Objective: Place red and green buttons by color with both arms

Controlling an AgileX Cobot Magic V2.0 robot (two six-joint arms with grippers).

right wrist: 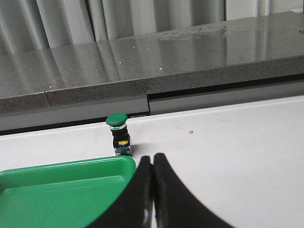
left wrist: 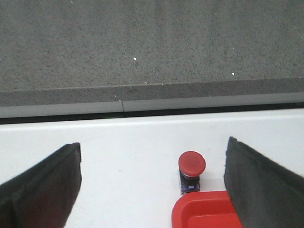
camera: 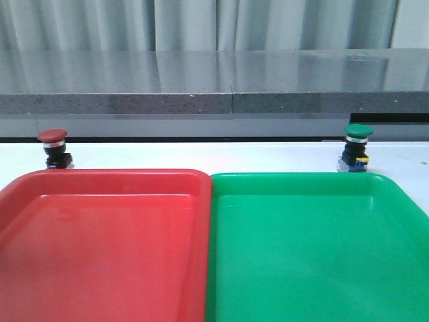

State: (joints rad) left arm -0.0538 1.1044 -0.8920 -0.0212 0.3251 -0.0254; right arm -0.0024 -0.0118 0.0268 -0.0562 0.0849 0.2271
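The red button point(camera: 52, 147) is seen upright on the white bench point(camera: 201, 155) at ten o'clock of the red tray point(camera: 100, 241), the green button point(camera: 356, 147) at one o'clock of the green tray point(camera: 322, 248), while the left fingers point(left wrist: 45, 187) are spread apart and the right fingers point(right wrist: 164, 190) pressed together, empty.

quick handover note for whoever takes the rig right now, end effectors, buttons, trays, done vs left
Left end effector: open, empty, above the table with the red button ahead between its fingers.
Right end effector: shut, empty, by the green tray's far corner; the green button stands beyond it.
Red button: upright on the white table just behind the red tray's far left corner.
Green button: upright behind the green tray's far right side.
Done: nothing placed; neither tray shows a button in it.
Left: pick each button and set it in the tray of its colour.
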